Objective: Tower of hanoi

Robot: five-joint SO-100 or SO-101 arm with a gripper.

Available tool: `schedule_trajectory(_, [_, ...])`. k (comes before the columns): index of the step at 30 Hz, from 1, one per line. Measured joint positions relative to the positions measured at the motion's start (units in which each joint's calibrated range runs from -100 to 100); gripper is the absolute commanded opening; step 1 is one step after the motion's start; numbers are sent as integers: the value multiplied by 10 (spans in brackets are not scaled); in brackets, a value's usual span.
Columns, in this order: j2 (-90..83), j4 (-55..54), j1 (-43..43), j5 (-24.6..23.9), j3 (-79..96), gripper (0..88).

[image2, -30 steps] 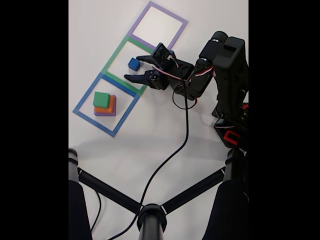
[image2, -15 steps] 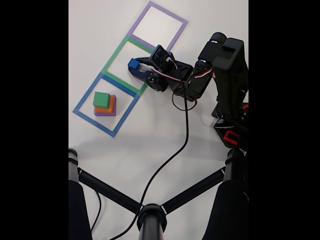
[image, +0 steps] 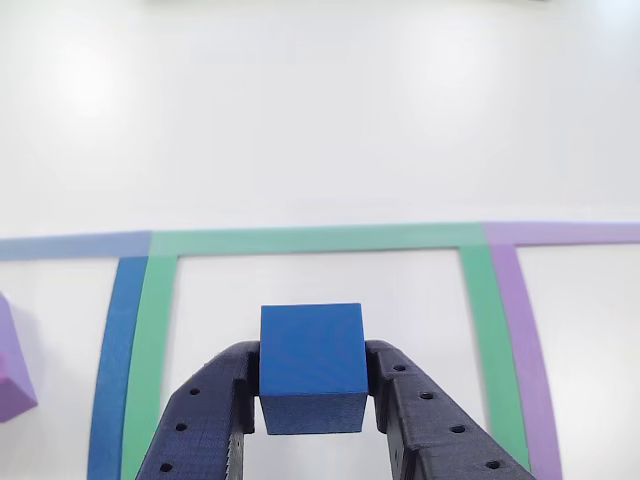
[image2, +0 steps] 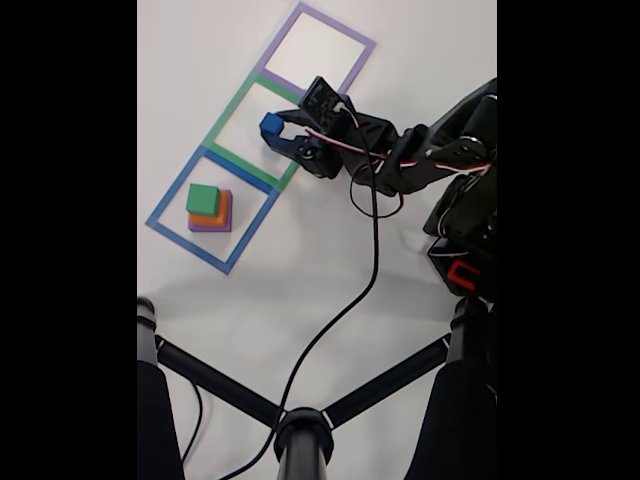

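My gripper (image: pixel 311 385) is shut on the small dark blue cube (image: pixel 311 360), one finger on each side face, over the green square outline (image: pixel 320 240). In the fixed view the blue cube (image2: pixel 270 125) sits between the fingers of the gripper (image2: pixel 274 130), inside the green outline (image2: pixel 222 120). The green cube (image2: pixel 203 199) tops the orange cube (image2: pixel 217 214) and the purple cube (image2: pixel 223 225), stacked inside the blue square outline (image2: pixel 165 205). A corner of the purple cube (image: pixel 12 370) shows at the left edge of the other view.
A purple square outline (image2: pixel 355 65) lies beyond the green one. My black arm (image2: pixel 440 160) reaches in from the right, trailing a black cable (image2: pixel 355 295). A black stand with spread legs (image2: pixel 300 425) fills the bottom of the fixed view.
The open gripper moved onto the blue cube and closed on it. The arm has since drawn back and up, and the cube has shifted slightly.
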Motion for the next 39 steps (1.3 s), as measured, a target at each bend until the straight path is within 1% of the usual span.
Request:
schedule_trajectory(4, [-177, 174, 0, 2, 11, 11])
schedule_trajectory(7, [-327, 355, 0, 10, 7, 11])
schedule_trajectory(10, [-440, 544, 0, 10, -42, 11])
schedule_trajectory(14, [-487, 786, -15, 10, -175, 11])
schedule_trajectory(16, [-491, 884, -25, 4, -253, 11])
schedule_trajectory(21, [-487, 1072, -55, -35, -450, 10])
schedule_trajectory(28, [-434, 1245, -116, -110, -717, 11])
schedule_trajectory(31, [-429, 1286, -146, -124, -789, 11])
schedule_trajectory(33, [-429, 1307, -155, -124, -826, 11])
schedule_trajectory(39, [-434, 1338, -187, -128, -868, 11])
